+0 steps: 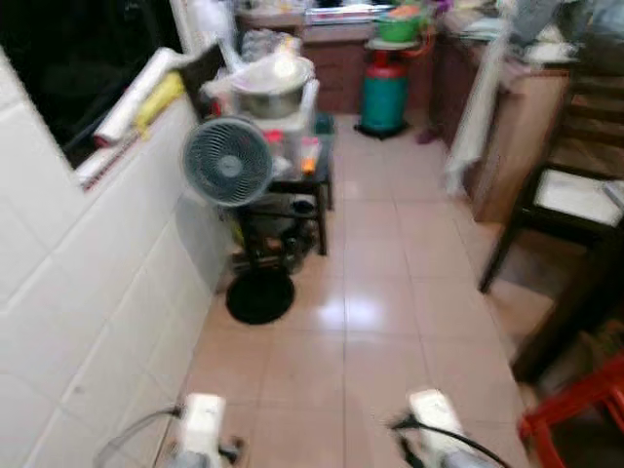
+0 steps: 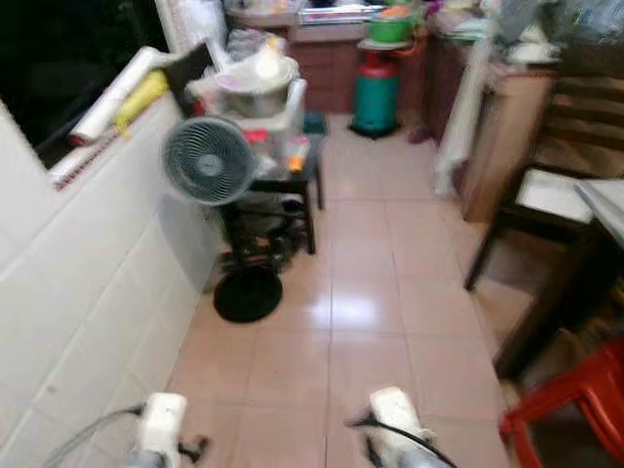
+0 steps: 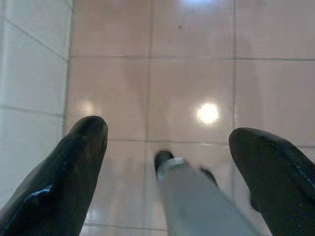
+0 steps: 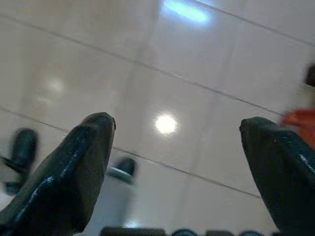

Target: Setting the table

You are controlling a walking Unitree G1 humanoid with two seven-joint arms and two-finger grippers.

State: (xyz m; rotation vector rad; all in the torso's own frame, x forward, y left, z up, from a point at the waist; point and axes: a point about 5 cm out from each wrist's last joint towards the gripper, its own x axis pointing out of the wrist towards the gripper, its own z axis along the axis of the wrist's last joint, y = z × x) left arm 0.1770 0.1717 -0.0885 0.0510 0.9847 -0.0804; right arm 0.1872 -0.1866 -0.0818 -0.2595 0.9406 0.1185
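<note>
- Corridor of pink floor tiles (image 1: pixel 390 322) in my left eye view, blurred. My two arms hang low at the bottom edge. A standing fan (image 1: pixel 228 162) is beside the white tiled wall (image 1: pixel 88 292), in front of a dark rack (image 1: pixel 292 210) that carries a metal pot (image 1: pixel 268 97). At the far end is a green gas cylinder (image 1: pixel 385 93), and on my right a dark chair (image 1: pixel 565 195).
- In the right eye view I see the same scene. A corner of the table (image 2: pixel 606 210) shows at the right edge, just beside the chair, with a red stool (image 2: pixel 570 405) near it. No dish or cutlery can be made out, so I cannot say how it looks.
- In the left wrist view, my left gripper (image 3: pixel 167 147) is wide open and holds nothing, with floor and a grey, black-tipped part under it.
- In the right wrist view, my right gripper (image 4: pixel 174 147) is also wide open and empty above the shiny tiles.
- My judgement: tableware will probably be stiff, smooth and breakable, so I should take a plate at its rim and a cup around its body, firmly but gently. First I must find it, maybe on the counters at the far end.
</note>
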